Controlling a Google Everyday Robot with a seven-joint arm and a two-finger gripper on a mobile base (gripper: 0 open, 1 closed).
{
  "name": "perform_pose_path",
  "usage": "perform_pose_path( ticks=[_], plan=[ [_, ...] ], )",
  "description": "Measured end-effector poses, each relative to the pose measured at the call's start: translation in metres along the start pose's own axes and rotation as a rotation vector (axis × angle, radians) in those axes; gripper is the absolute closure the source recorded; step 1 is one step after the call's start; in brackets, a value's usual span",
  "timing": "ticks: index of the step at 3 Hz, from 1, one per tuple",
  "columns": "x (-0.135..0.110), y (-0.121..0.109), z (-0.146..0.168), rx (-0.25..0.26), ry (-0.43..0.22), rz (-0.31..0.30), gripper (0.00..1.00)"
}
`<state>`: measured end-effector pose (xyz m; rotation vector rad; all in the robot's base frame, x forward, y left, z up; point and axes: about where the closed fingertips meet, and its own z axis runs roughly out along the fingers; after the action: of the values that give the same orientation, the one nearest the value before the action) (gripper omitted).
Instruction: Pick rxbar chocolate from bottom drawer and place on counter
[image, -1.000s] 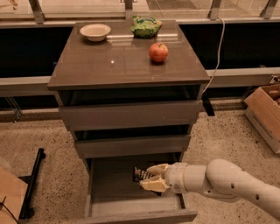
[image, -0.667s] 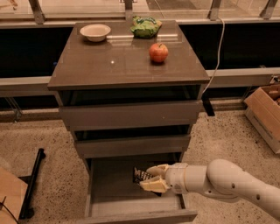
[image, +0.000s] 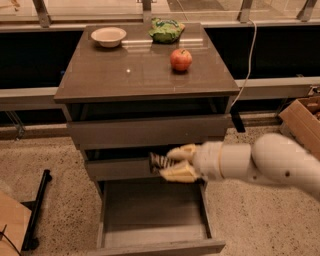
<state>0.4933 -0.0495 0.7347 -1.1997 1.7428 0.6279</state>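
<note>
**Bar held below the counter's front edge; the way to go is up and back**

Camera view: The claw (image: 167, 163) is seen below the counter (image: 140, 75), just in front of its front edge, level with the middle drawer front (image: 117, 169). It is closed on the bar (image: 157, 161). One finger is seen over the bar and one under it. The bar's dark, faintly printed end sticks out of the claw toward the bowl's (image: 108, 36) side of the counter. Its long axis is judged to run roughly level and along the counter's front edge, though most of its length is hidden by the fingers.

Further below the counter, the bottom drawer (image: 152, 210) stands pulled out. Its grey floor is bare where it can be seen. The bar is clear of it and touches neither its floor nor its walls.

The coming move turns on one relation. The counter lies above the bar and behind it, and the overhanging front edge sits between the two. The bar is therefore judged to need carrying outward and upward past that edge before being set down.

On the counter, open surface is found at the front. The apple (image: 180, 59) sits at the middle right, and the bowl and the green bag (image: 166, 30) at the back.
</note>
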Motion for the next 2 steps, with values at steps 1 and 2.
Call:
perform_pose_path(
  ticks=[1, 2],
  plan=[
    [-0.092, -0.028, -0.009, 0.036, -0.022, -0.169, 1.00],
    [-0.181, -0.061, -0.002, 0.069, -0.060, -0.302, 1.00]
  ],
)
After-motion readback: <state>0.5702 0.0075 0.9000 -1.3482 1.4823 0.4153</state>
